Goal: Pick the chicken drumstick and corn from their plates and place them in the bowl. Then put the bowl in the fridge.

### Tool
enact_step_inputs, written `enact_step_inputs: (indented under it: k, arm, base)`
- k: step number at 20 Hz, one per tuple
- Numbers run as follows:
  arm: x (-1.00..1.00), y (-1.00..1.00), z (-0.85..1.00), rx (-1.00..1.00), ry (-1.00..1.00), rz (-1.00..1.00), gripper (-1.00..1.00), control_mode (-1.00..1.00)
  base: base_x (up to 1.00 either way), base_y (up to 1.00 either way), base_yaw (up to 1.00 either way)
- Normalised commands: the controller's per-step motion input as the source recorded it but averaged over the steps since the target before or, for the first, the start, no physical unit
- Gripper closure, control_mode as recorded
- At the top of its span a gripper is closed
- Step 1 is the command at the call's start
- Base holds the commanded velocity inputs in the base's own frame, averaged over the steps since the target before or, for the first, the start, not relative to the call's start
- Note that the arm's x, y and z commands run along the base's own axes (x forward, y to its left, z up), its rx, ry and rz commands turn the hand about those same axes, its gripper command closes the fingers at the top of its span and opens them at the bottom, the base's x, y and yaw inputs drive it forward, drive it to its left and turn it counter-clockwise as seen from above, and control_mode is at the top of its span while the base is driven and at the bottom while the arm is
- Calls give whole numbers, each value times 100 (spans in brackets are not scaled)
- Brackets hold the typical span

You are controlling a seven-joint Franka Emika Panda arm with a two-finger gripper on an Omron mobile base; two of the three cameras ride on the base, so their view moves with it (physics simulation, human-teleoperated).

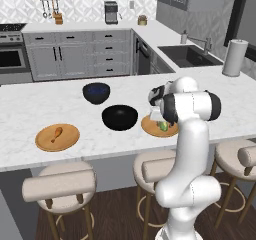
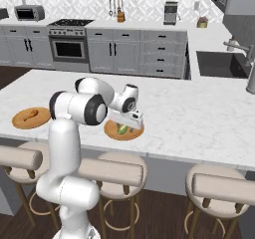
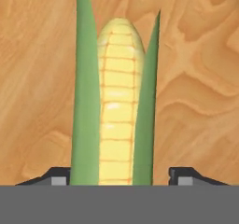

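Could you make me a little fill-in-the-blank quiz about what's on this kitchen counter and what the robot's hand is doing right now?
1. The gripper is lowered over the ____, its fingertips on either side of it.
2. The chicken drumstick lies on a round ____ plate.
3. The black bowl has ____ food in it.
4. Behind the black bowl sits a smaller dark ____ bowl.

Missing words: corn; wooden; no; blue

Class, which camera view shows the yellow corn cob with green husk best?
The hand view: the yellow corn cob with green husk looms close. Both base views show just a small green-yellow bit beside the arm.
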Motion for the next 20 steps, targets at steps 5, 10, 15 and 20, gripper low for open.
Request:
enact_step_inputs:
  k: [5, 10, 15, 20]
  arm:
    - [-2, 8, 42, -5, 0, 0, 100, -100]
    - [0, 69, 100, -9, 0, 1, 100, -100]
    - [11, 100, 85, -4, 1, 14, 100, -100]
    - [12, 100, 27, -11, 1, 13, 100, -100]
  base:
    - [0, 0, 0]
    - [0, 0, 0]
    - [0, 0, 0]
    - [0, 0, 0]
